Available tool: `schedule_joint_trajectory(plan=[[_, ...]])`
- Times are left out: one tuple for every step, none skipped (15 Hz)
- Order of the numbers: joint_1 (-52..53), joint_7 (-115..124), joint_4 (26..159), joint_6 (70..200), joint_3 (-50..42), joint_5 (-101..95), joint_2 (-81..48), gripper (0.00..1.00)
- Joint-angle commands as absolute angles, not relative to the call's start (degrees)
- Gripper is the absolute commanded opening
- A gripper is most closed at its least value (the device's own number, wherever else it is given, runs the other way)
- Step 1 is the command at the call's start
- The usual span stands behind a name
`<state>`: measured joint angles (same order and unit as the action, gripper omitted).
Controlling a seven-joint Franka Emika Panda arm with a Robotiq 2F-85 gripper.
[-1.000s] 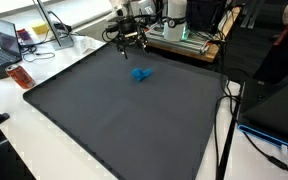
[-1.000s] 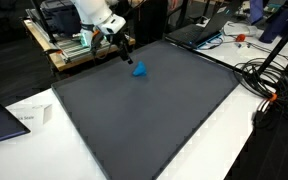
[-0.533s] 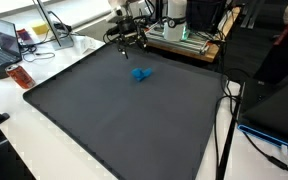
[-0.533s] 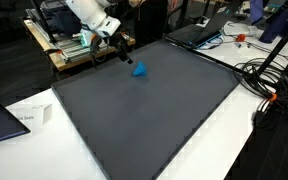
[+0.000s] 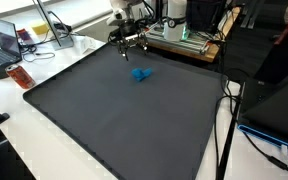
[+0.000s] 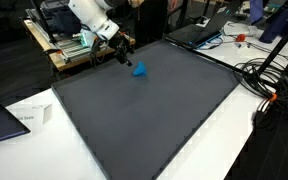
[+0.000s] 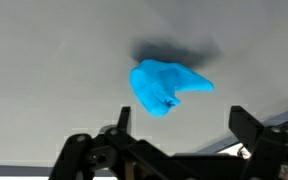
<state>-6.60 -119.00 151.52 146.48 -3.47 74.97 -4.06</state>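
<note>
tool (image 5: 127, 42) is wide open with nothing in it, hanging above the far edge of the dark mat (image 5: 114, 120) on the worktop (image 5: 19, 115). the blue thing (image 5: 141, 74) lies on the mat at about 5 o'clock from it, not touching. it looks like a small crumpled lump, so i'd guess light, squishy and not fragile. i'd pinch across the fat middle, not the thin tip at 3 o'clock in the wrist view.

Crumpled cloth (image 5: 140, 73) lies on mat (image 5: 114, 130), near its far edge. Gripper (image 5: 130, 42) hangs above mat just behind cloth, not touching. Laptop (image 5: 4, 40) on table beyond mat's corner; cables (image 5: 227, 110) along the opposite edge.
</note>
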Motion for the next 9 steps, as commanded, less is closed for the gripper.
schedule_joint_trajectory(plan=[[-4.9,-116.1,152.9,152.6,-2.0,81.5,-3.7,1.0],[-4.4,-115.2,152.9,154.9,-1.5,83.6,-3.8,1.0],[-3.8,-113.9,153.1,157.2,-0.9,85.3,-3.8,1.0],[-3.2,-112.8,153.4,159.1,-0.5,86.7,-3.6,1.0],[-2.6,-111.5,153.8,160.7,0.1,87.8,-3.5,1.0],[-2.1,-110.5,154.0,162.1,0.5,88.9,-3.4,1.0],[-1.7,-108.9,154.3,163.1,0.9,89.7,-3.4,1.0],[-1.3,-107.5,154.4,163.9,1.3,90.6,-3.4,1.0],[-0.9,-106.0,154.6,164.2,1.6,91.5,-3.2,1.0]])
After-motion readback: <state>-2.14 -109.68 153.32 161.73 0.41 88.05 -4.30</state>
